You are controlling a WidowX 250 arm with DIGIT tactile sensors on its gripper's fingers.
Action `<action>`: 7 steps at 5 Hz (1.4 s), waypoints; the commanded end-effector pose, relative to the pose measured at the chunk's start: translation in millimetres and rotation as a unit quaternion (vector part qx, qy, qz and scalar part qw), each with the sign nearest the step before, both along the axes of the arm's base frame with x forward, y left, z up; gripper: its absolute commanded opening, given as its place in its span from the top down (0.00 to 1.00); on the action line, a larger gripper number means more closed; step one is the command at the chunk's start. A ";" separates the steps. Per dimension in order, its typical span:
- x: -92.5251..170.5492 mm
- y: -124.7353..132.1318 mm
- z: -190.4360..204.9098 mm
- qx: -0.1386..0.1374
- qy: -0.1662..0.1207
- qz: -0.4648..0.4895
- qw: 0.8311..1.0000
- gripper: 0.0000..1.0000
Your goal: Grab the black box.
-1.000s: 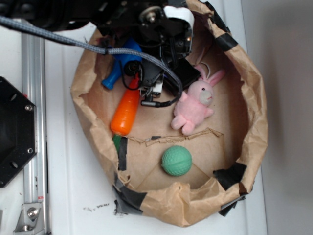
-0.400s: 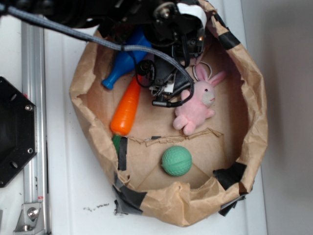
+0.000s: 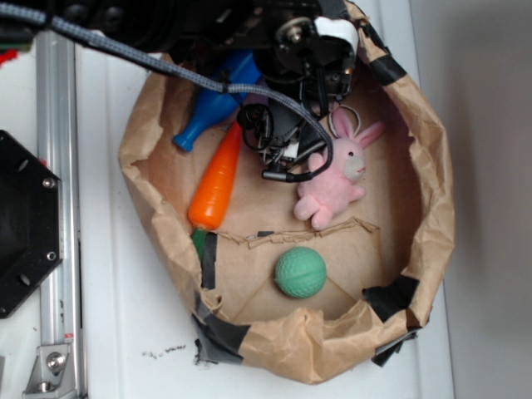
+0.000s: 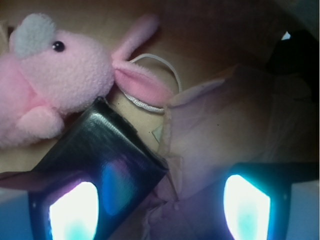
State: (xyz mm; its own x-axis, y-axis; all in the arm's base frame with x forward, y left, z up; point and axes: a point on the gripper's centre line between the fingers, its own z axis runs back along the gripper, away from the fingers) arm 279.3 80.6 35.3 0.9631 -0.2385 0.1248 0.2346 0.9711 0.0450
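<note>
Here, your wrist view shows the black box (image 4: 107, 150) low and left of centre, tilted, one corner touching the pink bunny (image 4: 55, 85). The gripper (image 4: 160, 200) has its two fingers (image 4: 72, 210) well apart at the bottom edge, both glowing cyan-white; the left finger sits over or against the box's near face, the right one stands off to the side over crumpled brown paper. So the claw is spread, and nothing is pinched between the pads. Whether the left finger actually touches the box wall, you cannot tell from this angle.

A white string loop (image 4: 150, 82) lies on the floor by the bunny's ear, just above the box.

From the exterior camera, the arm (image 3: 287, 50) reaches into the paper-walled bin (image 3: 432, 208) from the top, and its body and braided cable (image 3: 150, 62) hide the box completely. The bunny lies right of the gripper, near it. An orange carrot (image 3: 216, 183) lies left of the gripper, with a blue bottle-shaped toy (image 3: 208, 108) above it. A green ball (image 3: 300, 272) rests well apart, toward the front wall. A black hexagonal plate (image 3: 25, 224) sits outside the bin on the left, beside a metal rail (image 3: 58, 249).
</note>
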 end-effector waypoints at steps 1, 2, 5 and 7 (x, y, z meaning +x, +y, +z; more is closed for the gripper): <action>-0.4 -9.4 16.6 -0.023 0.018 0.051 0.998 0.00; -5.4 -3.3 30.8 -0.019 0.011 0.124 0.992 0.00; -6.9 -8.7 21.5 -0.039 -0.019 0.339 0.940 0.00; -0.7 -24.8 -10.6 -0.068 -0.002 0.328 0.942 0.00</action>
